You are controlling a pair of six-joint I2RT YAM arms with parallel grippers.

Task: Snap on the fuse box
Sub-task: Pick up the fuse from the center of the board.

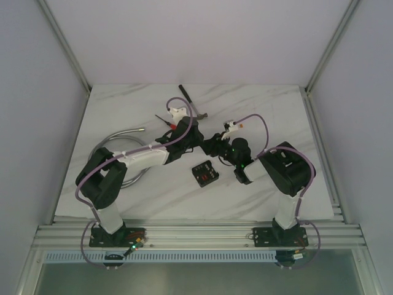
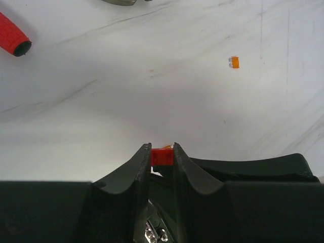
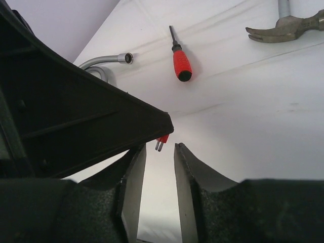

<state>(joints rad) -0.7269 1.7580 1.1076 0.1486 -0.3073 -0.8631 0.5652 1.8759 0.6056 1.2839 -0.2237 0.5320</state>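
Fuse handover in hand, likely. Your left gripper [image 2: 162, 150] clamped on red fuse [image 2: 162, 157]; right gripper [image 3: 160, 148] jaws apart, fuse at their mouth, ungripped. You find fuse box [image 1: 204, 174] on table [image 1: 276, 110] — 6 o'clock of both grippers. Next: pinch fuse body squarely, prongs free.

The fuse box [image 1: 204, 174] is black, dotted red on its face. The table [image 1: 276, 110] under it is white marble with grey veins. Beyond the fuse box lie a screwdriver [image 3: 181, 64] with a red handle and black shaft, a grey hammer [image 3: 286, 28] and a silvery hose [image 3: 104, 62]. The black left gripper [image 2: 161, 147] pinches a red fuse [image 2: 162, 157], and an orange fuse [image 2: 234, 62] lies loose.
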